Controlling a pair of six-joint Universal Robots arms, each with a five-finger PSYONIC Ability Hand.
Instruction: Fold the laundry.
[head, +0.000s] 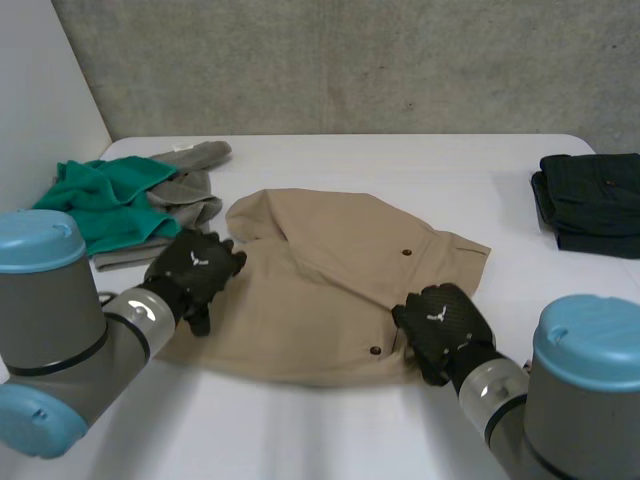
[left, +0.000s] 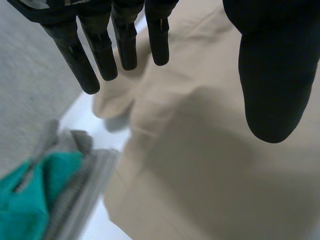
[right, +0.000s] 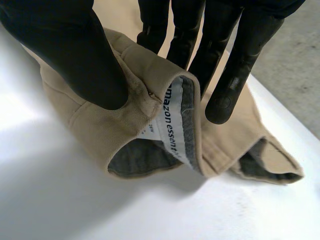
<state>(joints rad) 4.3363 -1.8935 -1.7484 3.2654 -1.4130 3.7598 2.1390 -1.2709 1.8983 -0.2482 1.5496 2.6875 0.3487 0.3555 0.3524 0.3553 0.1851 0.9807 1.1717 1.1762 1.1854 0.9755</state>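
A tan garment (head: 330, 280) lies partly folded in the middle of the white table (head: 320, 430). My right hand (head: 440, 325) is at its near right corner. In the right wrist view the thumb (right: 75, 50) presses the tan waistband (right: 150, 120) against the fingers (right: 235, 65), so the hand is shut on that edge, lifting it a little. My left hand (head: 195, 268) is over the garment's left edge. Its fingers (left: 100, 50) and thumb (left: 272, 75) are straight and spread above the tan cloth (left: 210, 165), holding nothing.
A teal cloth (head: 100, 200) and a grey cloth (head: 190, 175) lie bunched at the back left, close to my left hand; both also show beside the tan cloth as teal (left: 25, 200) and grey (left: 80, 190). A dark folded garment (head: 590, 200) sits at the back right.
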